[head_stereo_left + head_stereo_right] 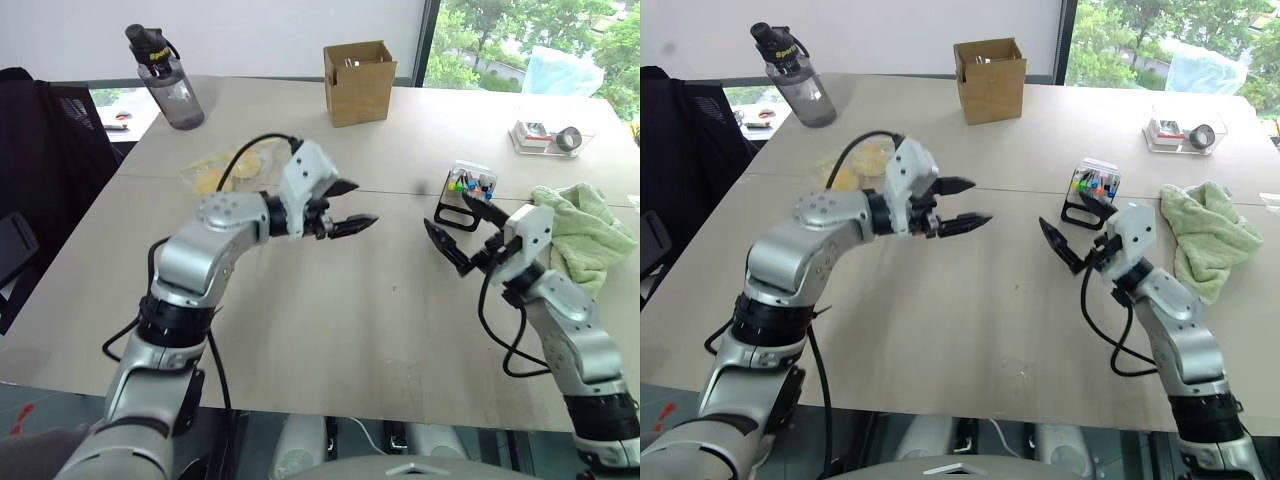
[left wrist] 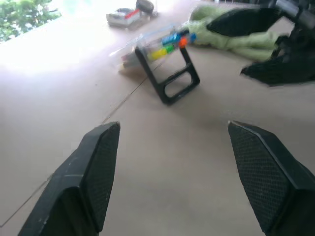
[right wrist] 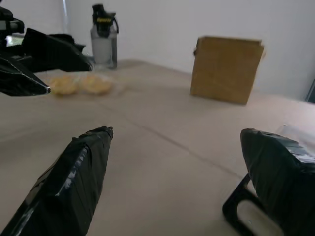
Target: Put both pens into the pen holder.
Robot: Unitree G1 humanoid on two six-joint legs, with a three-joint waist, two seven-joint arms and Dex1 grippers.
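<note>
The pen holder (image 1: 466, 194), a small black slanted rack with a clear top and colourful caps, stands on the table right of centre, seen closer in the left wrist view (image 2: 167, 69). The pens are in view; I can pick them out by the caps. My right gripper (image 1: 446, 210) hovers open and empty just in front of the holder, a little to its left. My left gripper (image 1: 363, 203) hangs open and empty above the table's middle, pointing toward the holder from some way off. Its fingers (image 2: 96, 167) stand partway apart.
A brown cardboard box (image 1: 360, 80) stands at the back centre. A water bottle (image 1: 170, 82) is at the back left. A yellow packet in plastic (image 1: 225, 170) lies behind my left arm. A green cloth (image 1: 585, 235) and a clear tray (image 1: 550, 137) are at the right.
</note>
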